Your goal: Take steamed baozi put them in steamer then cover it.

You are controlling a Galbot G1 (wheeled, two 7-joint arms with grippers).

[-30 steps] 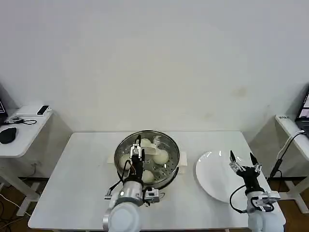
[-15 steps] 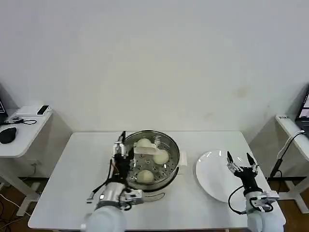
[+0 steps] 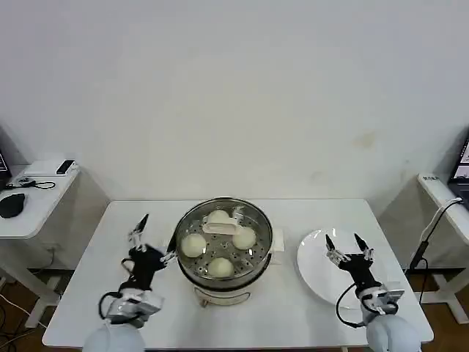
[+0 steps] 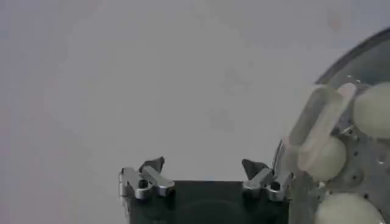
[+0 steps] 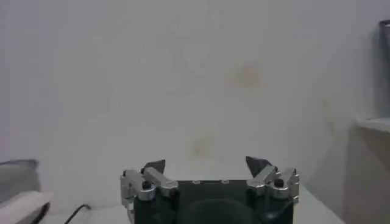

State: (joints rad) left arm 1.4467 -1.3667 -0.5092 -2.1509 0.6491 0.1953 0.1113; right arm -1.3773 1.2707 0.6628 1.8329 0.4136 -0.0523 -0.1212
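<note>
Bare table lies left of the steamer; plate occupies the right.

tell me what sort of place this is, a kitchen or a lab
Most likely a lab or test room, not a kitchen: the steamer and a white plate sit on a bare white table against a blank wall, with side desks holding electronics and cables.

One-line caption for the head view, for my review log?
Glass cover on steamer holding four baozi; open left gripper beside it, open right gripper over white plate.
</note>
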